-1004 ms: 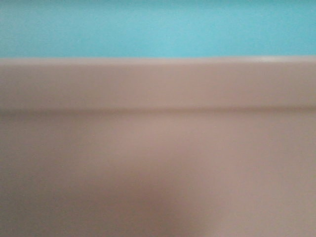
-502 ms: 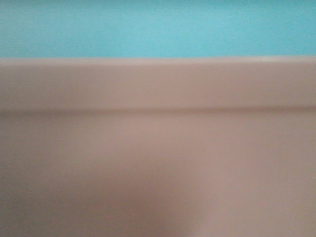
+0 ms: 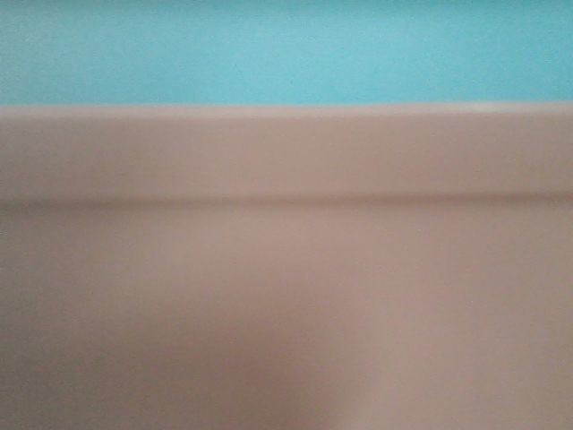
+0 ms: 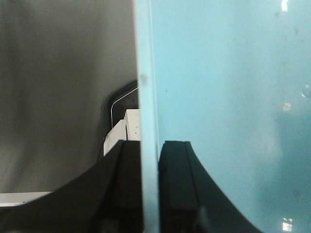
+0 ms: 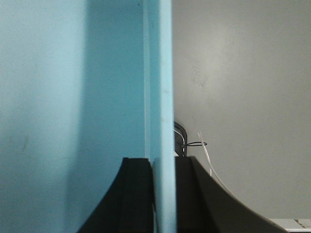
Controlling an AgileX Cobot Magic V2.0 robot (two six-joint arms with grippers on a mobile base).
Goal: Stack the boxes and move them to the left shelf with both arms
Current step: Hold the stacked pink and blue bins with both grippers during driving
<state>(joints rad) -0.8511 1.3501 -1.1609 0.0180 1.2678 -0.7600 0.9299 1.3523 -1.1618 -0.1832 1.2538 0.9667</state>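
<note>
Left jaws and right jaws each clamp an opposite wall of the sky-blue box (image 4: 233, 97), seemingly to keep it level where it sits stacked in the pink box (image 3: 286, 296).

The lower box (image 3: 286, 296) filled the front view's lower part, the upper box (image 3: 286, 49) seemingly behind it, its walls pinched at each wrist view's bottom centre by the left gripper (image 4: 149, 194) and the right gripper (image 5: 164, 194).

Backdrop: plain grey surface (image 5: 243, 73) in both wrist views; wall or floor, cannot tell.
Light: soft, with a brighter patch on the grey.
Clutter: thin wires (image 5: 193, 143); white edge (image 5: 291, 224).
</note>
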